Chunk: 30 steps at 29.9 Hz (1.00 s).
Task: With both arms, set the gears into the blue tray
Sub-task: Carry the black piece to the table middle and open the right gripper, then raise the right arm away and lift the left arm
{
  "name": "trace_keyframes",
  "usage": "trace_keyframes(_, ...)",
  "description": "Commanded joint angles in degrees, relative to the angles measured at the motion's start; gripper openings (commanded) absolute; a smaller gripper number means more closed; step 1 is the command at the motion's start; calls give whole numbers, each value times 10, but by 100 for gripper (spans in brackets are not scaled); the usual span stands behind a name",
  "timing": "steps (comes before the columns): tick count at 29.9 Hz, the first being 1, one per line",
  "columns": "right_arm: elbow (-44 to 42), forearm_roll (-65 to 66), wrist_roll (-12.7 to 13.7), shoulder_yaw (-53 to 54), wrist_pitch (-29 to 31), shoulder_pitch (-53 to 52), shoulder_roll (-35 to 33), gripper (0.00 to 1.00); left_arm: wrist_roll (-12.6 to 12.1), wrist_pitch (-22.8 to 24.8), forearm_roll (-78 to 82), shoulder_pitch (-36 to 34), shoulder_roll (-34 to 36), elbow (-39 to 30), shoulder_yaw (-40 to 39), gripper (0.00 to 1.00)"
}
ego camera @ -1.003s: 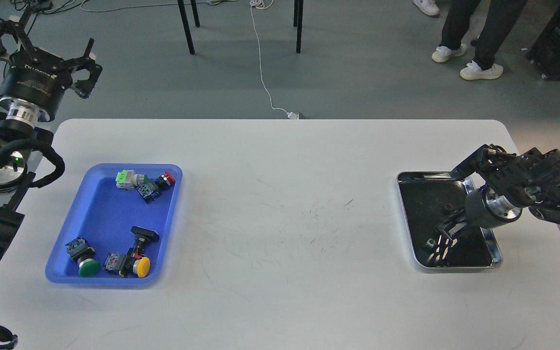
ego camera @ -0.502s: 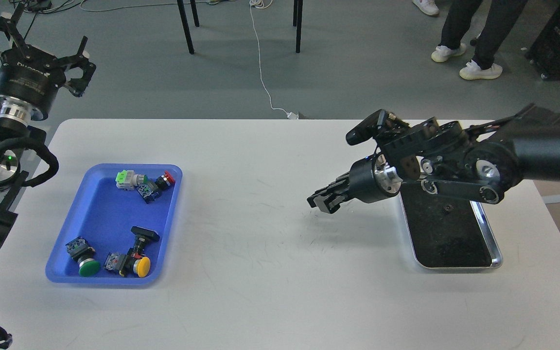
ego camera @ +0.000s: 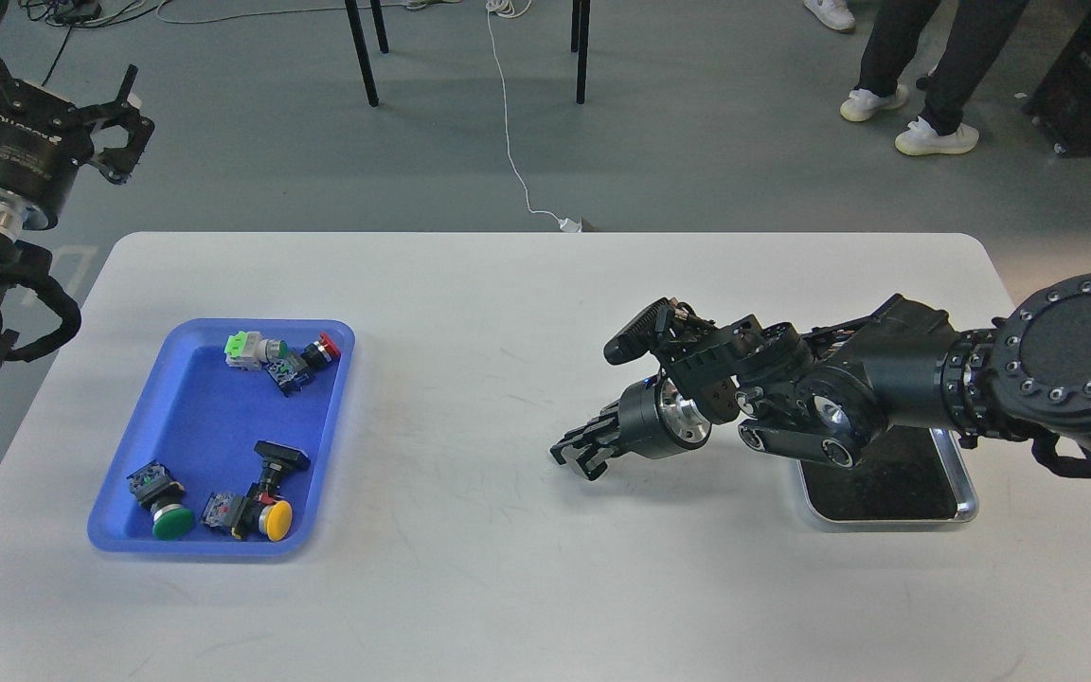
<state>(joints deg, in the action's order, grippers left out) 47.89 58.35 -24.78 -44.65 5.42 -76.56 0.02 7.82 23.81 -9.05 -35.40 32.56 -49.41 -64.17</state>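
The blue tray (ego camera: 205, 421) lies at the table's left and holds several coloured push-button switches (ego camera: 266, 511). No gears show in this view. My right arm reaches from the right edge across the steel tray (ego camera: 891, 497) and hides most of its dark bottom. Its right gripper (ego camera: 576, 453) hangs low over the middle of the table, well right of the blue tray. The fingers are pressed together, and I cannot see anything between them. My left gripper (ego camera: 48, 66) is raised at the far top left, beyond the table's edge, with its fingers spread open and empty.
The white table (ego camera: 470, 587) has rounded corners. On the floor behind it are chair legs (ego camera: 363, 52), a white cable (ego camera: 512, 142), and a person's legs (ego camera: 934, 85) at the top right.
My right gripper left the steel tray, swung left and is now over the table's middle. My left gripper has drifted further up and to the left.
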Motion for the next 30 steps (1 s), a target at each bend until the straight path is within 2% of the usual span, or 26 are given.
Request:
trace_keyframes(1,-10,-1,0,-4,-1,1,0,17,0,0,-1,1,4,0,-2,98)
trace_keyframes(5,-11,-1,0,-4,-2,1,0,26,0,0,-1,0,6,0,-3,98)
trace_keyframes(7,-11,-2,-2,-4,-5,1,0,36,0,0,-1,0,6,0,-3,98)
trace_keyframes(11,-11,-3,-2,-2,-13,-3,0,52,-1,0,-1,0,8,0,-3,98)
trace_keyframes(12,-11,-3,-2,2,-15,-3,0,57,-1,0,-1,0,9,0,-3,98)
trace_keyframes(14,-11,-10,-2,21,-24,-6,0,76,-2,0,0,0,15,-1,-2,98)
trace_keyframes(16,-12,-27,1,47,-28,-11,0,85,-2,-1,0,0,18,-1,-2,98)
trace_keyframes(19,-31,-74,2,84,-25,-48,0,91,-5,-2,1,-5,22,-3,1,98)
trace_keyframes(23,-37,-133,1,172,-20,-72,-11,95,-17,5,7,-13,36,-19,18,98)
trace_keyframes(27,-34,-139,2,267,-19,-56,-105,96,-49,29,29,-46,54,-50,82,98)
trace_keyframes(30,-26,-147,3,335,-17,-16,-170,96,-51,33,95,-72,57,-53,131,97)
